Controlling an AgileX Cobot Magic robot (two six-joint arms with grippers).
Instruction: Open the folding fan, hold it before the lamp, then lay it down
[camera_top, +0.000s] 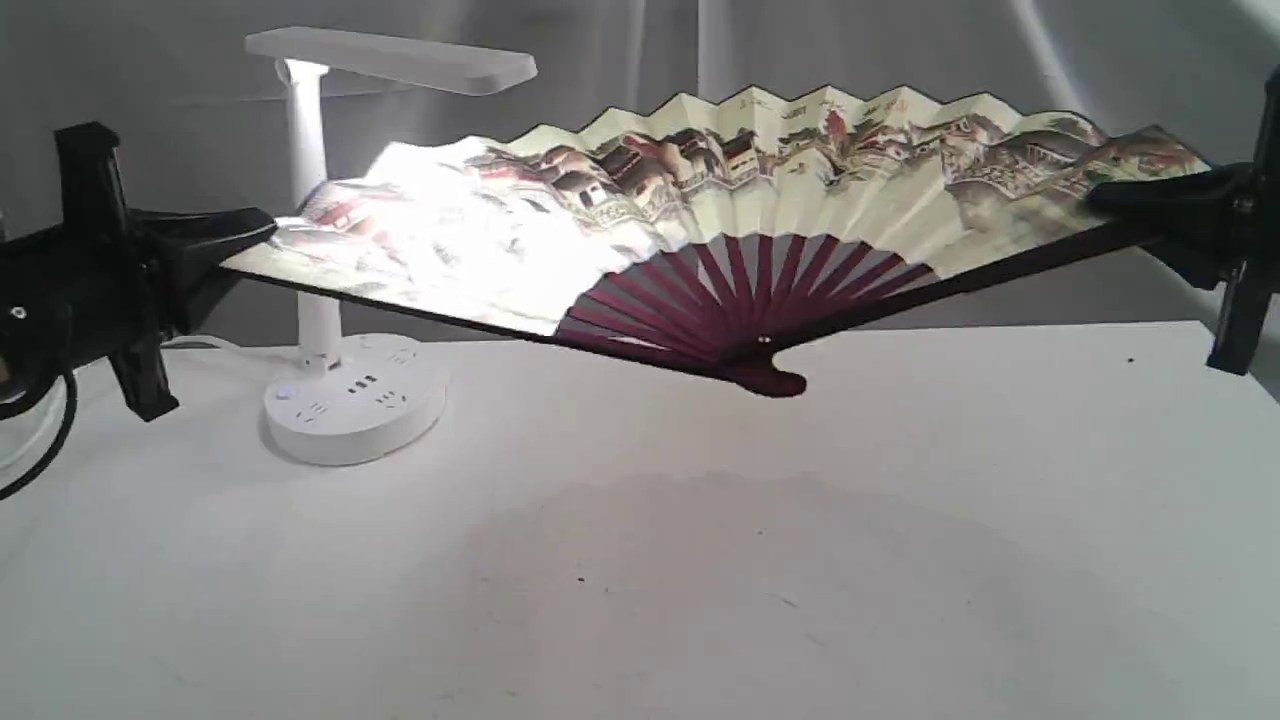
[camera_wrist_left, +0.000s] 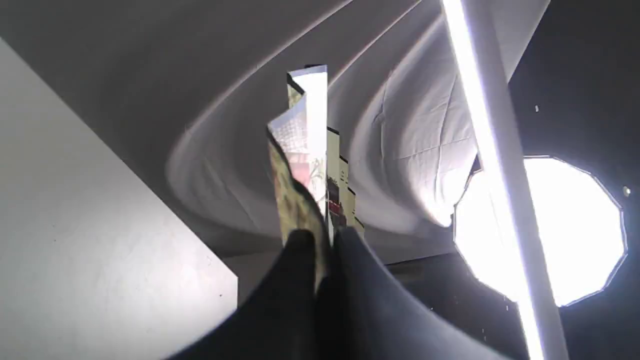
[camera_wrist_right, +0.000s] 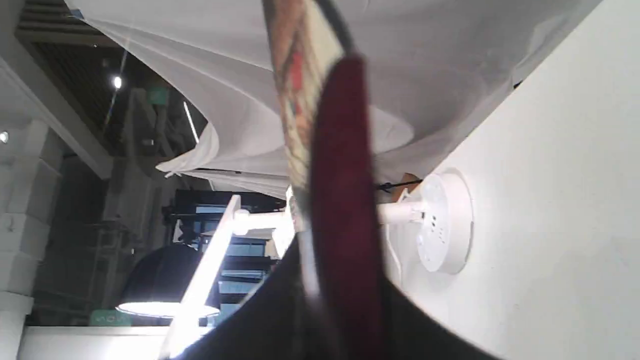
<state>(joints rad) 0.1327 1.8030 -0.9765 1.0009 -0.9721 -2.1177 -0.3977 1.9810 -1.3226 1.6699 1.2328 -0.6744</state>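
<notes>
Exterior view: the folding fan (camera_top: 800, 190), fully spread, hangs clear above the table (camera_top: 700, 560). The left gripper (camera_top: 255, 228) and right gripper (camera_top: 1105, 192) are each clamped on an outer guard stick. The fan's left pleats (washed out by glare) cross in front of the lamp (camera_top: 350, 405) stem.

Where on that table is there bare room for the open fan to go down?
The broad front of the table, from the lamp base across to the right edge, is bare, including the stretch under the fan. It is crowded only at the back left, round the lamp's base.
</notes>
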